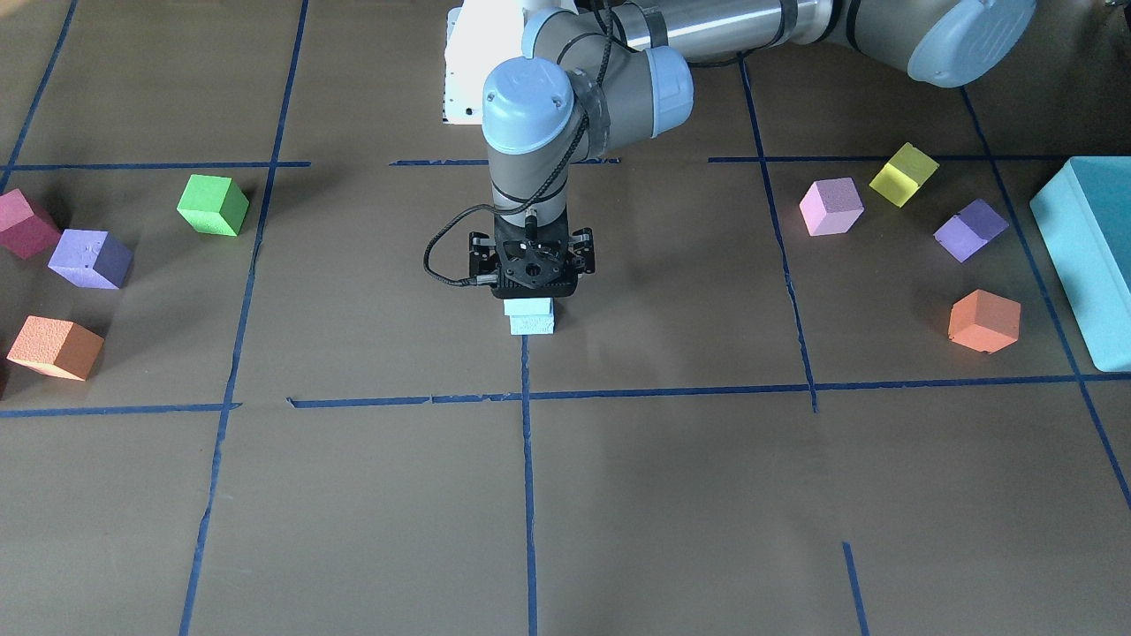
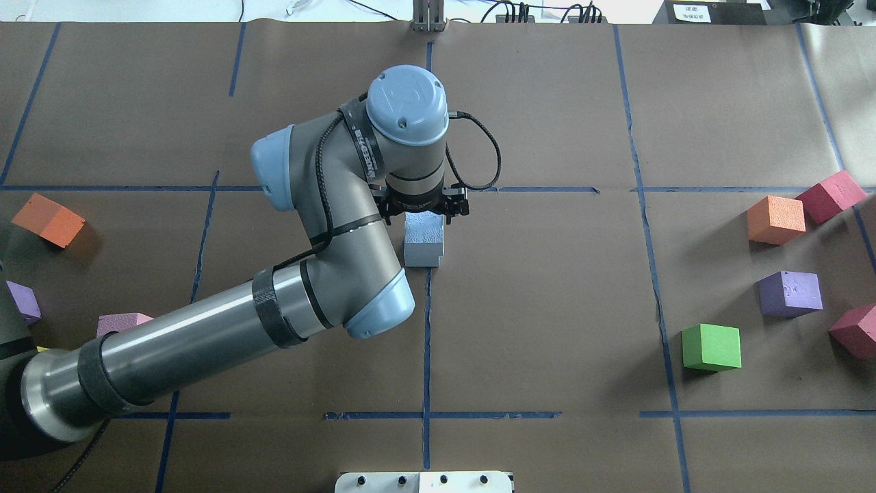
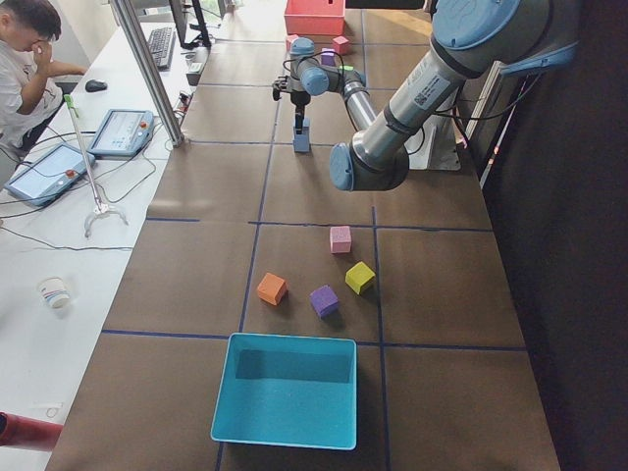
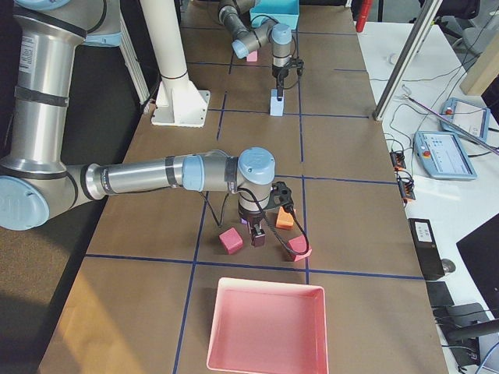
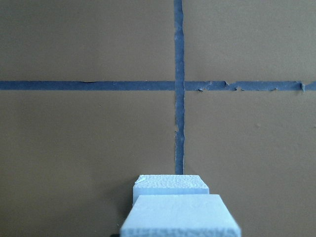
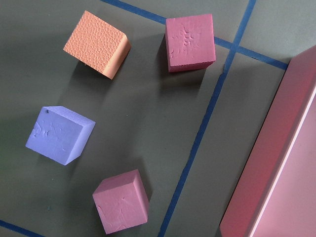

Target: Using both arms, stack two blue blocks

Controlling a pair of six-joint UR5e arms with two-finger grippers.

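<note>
Two pale blue blocks stand stacked at the table's middle, on a blue tape line. The upper blue block (image 1: pixel 528 306) sits on the lower blue block (image 1: pixel 534 326). My left gripper (image 1: pixel 530 296) points straight down and is open at the stack. The left wrist view shows the upper block (image 5: pixel 180 217) close up, with the lower block (image 5: pixel 170 181) slightly offset beneath it. The stack also shows in the overhead view (image 2: pixel 423 241). My right gripper (image 4: pixel 257 236) hangs well above loose cubes at the table's far right end; I cannot tell whether it is open or shut.
Below the right wrist lie an orange cube (image 6: pixel 97 44), two magenta cubes (image 6: pixel 190 42), a purple cube (image 6: pixel 59 134) and the pink tray's rim (image 6: pixel 276 163). A green cube (image 1: pixel 213 204) lies nearby. Pink, yellow, purple and orange cubes and a turquoise box (image 1: pixel 1087 256) lie at the other end.
</note>
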